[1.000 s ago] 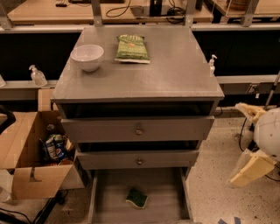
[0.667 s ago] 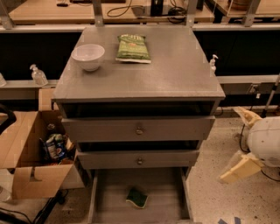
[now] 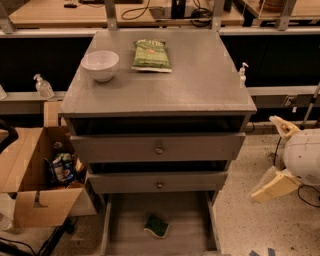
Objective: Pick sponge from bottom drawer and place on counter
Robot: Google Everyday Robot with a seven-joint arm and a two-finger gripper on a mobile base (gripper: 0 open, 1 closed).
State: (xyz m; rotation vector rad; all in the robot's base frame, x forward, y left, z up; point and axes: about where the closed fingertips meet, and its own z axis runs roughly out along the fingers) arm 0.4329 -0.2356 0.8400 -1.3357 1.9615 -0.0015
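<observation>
The sponge [image 3: 157, 226] lies in the drawer [image 3: 114, 235], well left of the gripper [image 3: 261, 158], whose 2 fingers [image 3: 277, 185] are spread; the bag [image 3: 151, 55] label is unreadable.

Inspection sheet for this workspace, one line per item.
Surface: counter holds a bowl and a snack bag.
Job's things: sponge lies in the open bottom drawer.
Clutter: cardboard box of items, left of the cabinet.
Grippers: gripper open, empty, right of the cabinet, at drawer height.
Cables: cables on the desk behind.
Surroundings: pump bottles either side; speckled floor.
</observation>
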